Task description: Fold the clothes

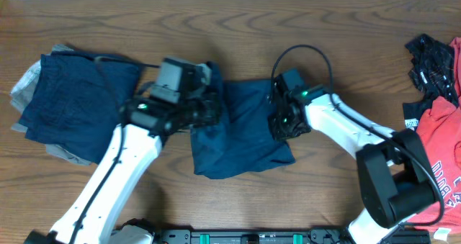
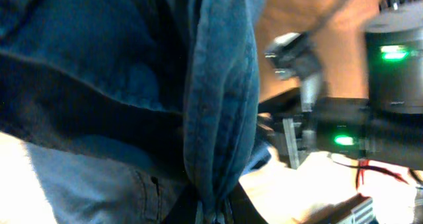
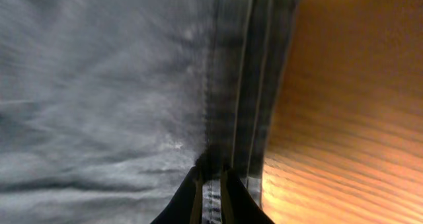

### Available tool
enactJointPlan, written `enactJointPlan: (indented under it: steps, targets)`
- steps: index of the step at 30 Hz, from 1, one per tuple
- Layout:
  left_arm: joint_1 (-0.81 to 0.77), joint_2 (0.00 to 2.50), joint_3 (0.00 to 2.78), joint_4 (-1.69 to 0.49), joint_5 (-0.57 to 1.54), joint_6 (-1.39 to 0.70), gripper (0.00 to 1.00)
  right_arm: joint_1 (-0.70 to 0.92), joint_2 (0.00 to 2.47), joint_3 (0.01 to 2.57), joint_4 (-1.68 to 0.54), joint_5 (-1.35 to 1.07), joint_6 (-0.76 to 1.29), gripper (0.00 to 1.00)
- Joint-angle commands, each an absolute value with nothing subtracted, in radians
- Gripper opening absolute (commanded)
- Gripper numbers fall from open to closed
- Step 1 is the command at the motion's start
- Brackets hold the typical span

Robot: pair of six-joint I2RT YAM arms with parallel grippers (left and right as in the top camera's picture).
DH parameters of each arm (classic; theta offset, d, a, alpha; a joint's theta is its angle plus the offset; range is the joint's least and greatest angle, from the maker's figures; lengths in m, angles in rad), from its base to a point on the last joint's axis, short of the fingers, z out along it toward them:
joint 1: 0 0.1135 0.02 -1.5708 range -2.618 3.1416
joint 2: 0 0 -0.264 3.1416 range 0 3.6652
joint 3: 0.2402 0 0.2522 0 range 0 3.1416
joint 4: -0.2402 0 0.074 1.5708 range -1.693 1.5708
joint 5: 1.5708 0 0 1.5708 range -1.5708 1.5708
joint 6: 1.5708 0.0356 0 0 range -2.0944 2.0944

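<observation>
A blue denim garment (image 1: 241,129) lies bunched at the middle of the wooden table. My left gripper (image 1: 209,107) is shut on its left edge; the left wrist view shows a thick fold of denim (image 2: 218,105) pinched between the fingers (image 2: 213,214). My right gripper (image 1: 279,122) is shut on the garment's right edge; the right wrist view shows the fingers (image 3: 211,191) clamped on a stitched hem (image 3: 231,85) beside bare wood. The right arm also shows in the left wrist view (image 2: 357,128).
A pile of folded dark blue and grey clothes (image 1: 65,104) sits at the far left. A red printed shirt (image 1: 443,150) and a black garment (image 1: 432,60) lie at the right edge. The table (image 1: 216,28) is brown wood.
</observation>
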State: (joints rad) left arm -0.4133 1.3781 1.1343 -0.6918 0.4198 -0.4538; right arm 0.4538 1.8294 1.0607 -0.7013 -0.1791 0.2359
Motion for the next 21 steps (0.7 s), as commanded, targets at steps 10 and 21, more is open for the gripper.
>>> enactJointPlan:
  steps: [10,21]
  targets:
    - [-0.607,1.521,1.163,-0.457,0.433,-0.558,0.45,0.463,1.857,1.007,-0.701,-0.083,0.371,0.15]
    - [-0.427,1.526,1.163,-0.433,0.229,-0.472,0.49,0.313,1.708,1.268,-1.031,0.112,0.442,0.19]
